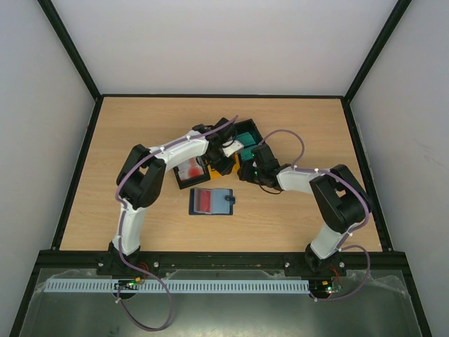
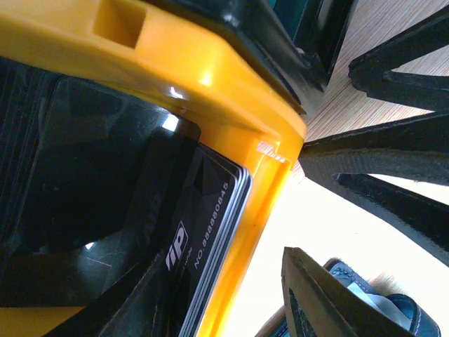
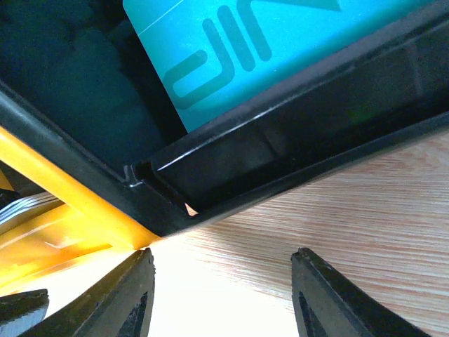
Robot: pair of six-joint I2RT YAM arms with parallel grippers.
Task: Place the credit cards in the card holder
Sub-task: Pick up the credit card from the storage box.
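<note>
The card holder point(image 1: 219, 203) lies open on the table, blue inside, with a red-blotched card point(image 1: 203, 201) on its left half. White and red cards point(image 1: 189, 170) fill a black bin. Black cards point(image 2: 203, 232) are stacked in the yellow bin point(image 2: 210, 77). A teal card point(image 3: 245, 49) lies in another black bin point(image 3: 295, 140). My left gripper point(image 2: 224, 302) is open across the yellow bin's wall, one finger over the black cards and one outside. My right gripper point(image 3: 224, 295) is open and empty over bare wood beside the teal bin.
The three bins cluster mid-table: white-card bin point(image 1: 179, 173), yellow bin point(image 1: 226, 168), teal bin point(image 1: 247, 133). Both grippers point(image 1: 226, 156) point(image 1: 252, 167) crowd close together there; the right gripper's fingers point(image 2: 393, 161) show in the left wrist view. Black frame rails edge the table.
</note>
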